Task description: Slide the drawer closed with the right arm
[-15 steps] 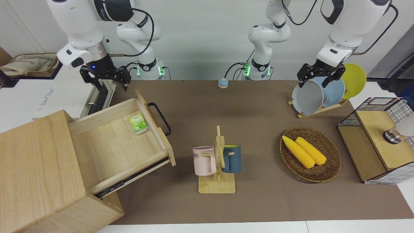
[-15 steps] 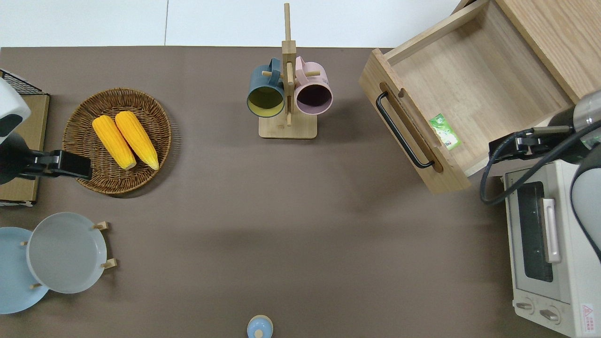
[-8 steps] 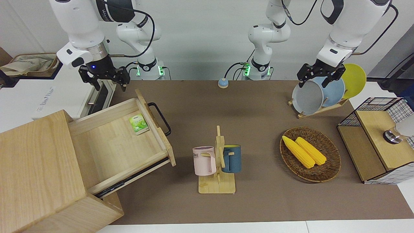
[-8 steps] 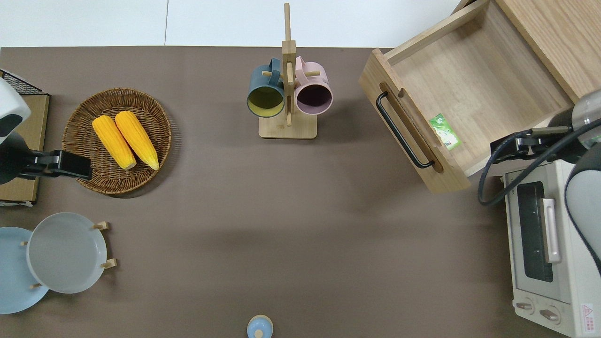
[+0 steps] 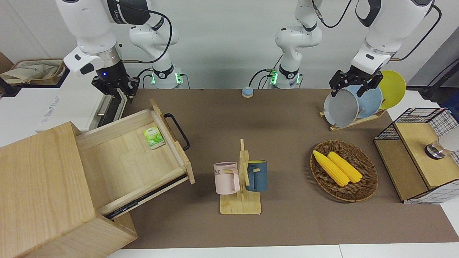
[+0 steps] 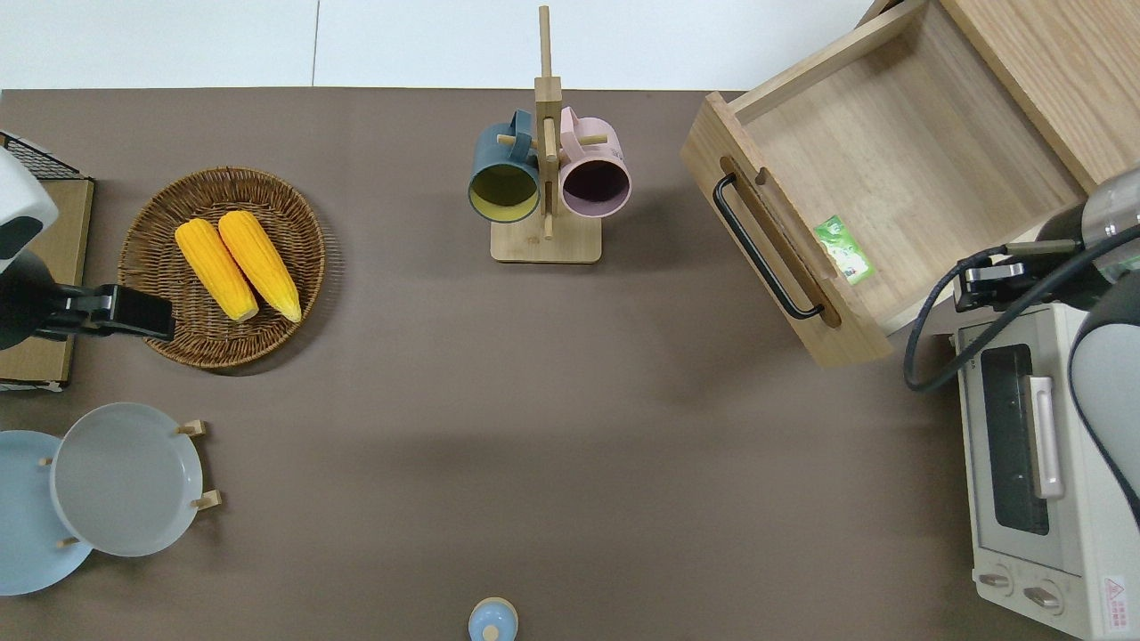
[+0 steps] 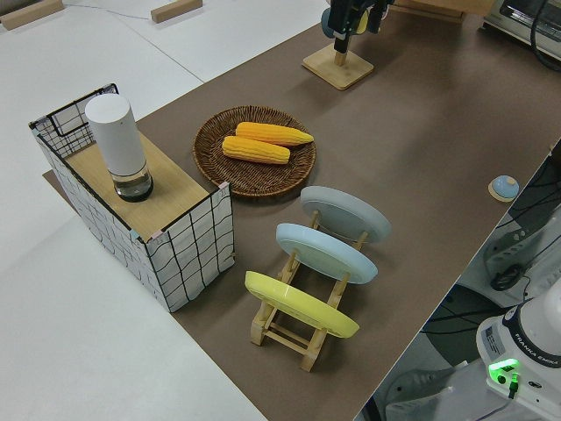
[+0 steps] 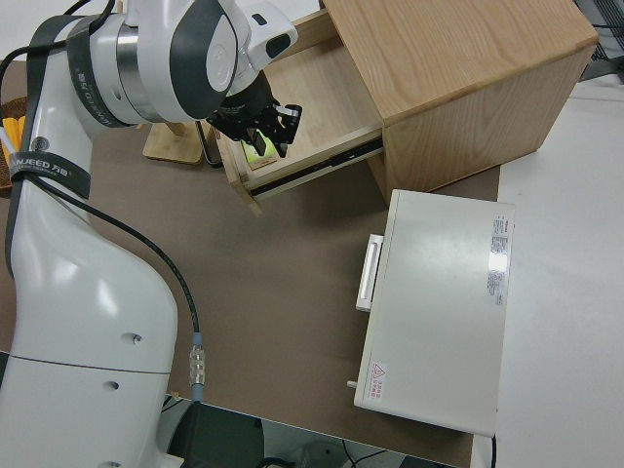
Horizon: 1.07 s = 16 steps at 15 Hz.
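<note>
The pale-wood drawer (image 5: 125,157) stands pulled out of its big wooden box (image 5: 39,186), with its black bar handle (image 5: 177,130) facing the middle of the table. A green packet (image 5: 154,137) lies inside it. My right gripper (image 5: 121,94), under its blue light, is up in the air with its fingers still closing and holds nothing. In the overhead view the right gripper (image 6: 980,276) is over the drawer's (image 6: 891,169) side wall nearest the robots, close to the oven, apart from the handle (image 6: 761,254). My left gripper (image 5: 355,87) is parked and open.
A white oven (image 6: 1038,463) stands beside the drawer, nearer the robots. A mug rack (image 6: 545,178) with two mugs stands mid-table. A wicker basket of corn (image 6: 223,267), a plate rack (image 6: 125,476) and a wire-mesh box (image 5: 419,154) stand at the left arm's end.
My right gripper's fingers have partly closed from wide open, and the gripper has stayed in place. The drawer has not moved.
</note>
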Each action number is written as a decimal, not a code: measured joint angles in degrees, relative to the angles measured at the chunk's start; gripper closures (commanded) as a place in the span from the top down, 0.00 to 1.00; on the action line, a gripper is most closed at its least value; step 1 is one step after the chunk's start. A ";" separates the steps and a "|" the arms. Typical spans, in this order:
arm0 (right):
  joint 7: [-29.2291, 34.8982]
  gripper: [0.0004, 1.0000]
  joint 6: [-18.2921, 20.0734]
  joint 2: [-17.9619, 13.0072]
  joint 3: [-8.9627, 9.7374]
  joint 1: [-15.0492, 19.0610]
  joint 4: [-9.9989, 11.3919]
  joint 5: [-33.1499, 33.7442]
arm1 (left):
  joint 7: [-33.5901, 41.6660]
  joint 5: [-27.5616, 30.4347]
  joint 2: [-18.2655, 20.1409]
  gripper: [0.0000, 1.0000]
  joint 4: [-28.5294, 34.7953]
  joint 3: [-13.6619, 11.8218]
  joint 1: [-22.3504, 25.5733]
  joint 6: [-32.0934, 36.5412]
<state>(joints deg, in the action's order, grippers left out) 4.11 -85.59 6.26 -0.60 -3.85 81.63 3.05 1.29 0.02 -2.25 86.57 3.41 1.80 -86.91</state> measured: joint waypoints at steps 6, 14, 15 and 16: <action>0.00 0.00 -0.51 -0.01 -0.05 -0.03 -0.15 -1.05 | 0.00 0.00 0.00 0.99 0.00 0.00 0.00 0.00; 0.52 0.00 -1.10 -1.37 -0.32 -0.06 -2.32 -2.40 | 0.00 0.00 0.00 0.99 0.00 0.00 0.00 0.00; 1.36 0.00 -1.14 -1.39 -0.22 -0.23 -2.60 -2.47 | 0.00 0.00 0.00 0.99 0.00 0.00 0.00 0.00; 2.61 0.00 -1.16 -1.39 -0.14 -0.71 -2.87 -2.47 | 0.00 0.00 0.00 0.99 0.00 0.00 0.00 0.00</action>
<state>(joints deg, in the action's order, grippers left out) 6.72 -86.75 4.86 -0.75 -4.56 78.77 0.58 1.29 0.02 -2.25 86.57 3.41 1.80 -86.91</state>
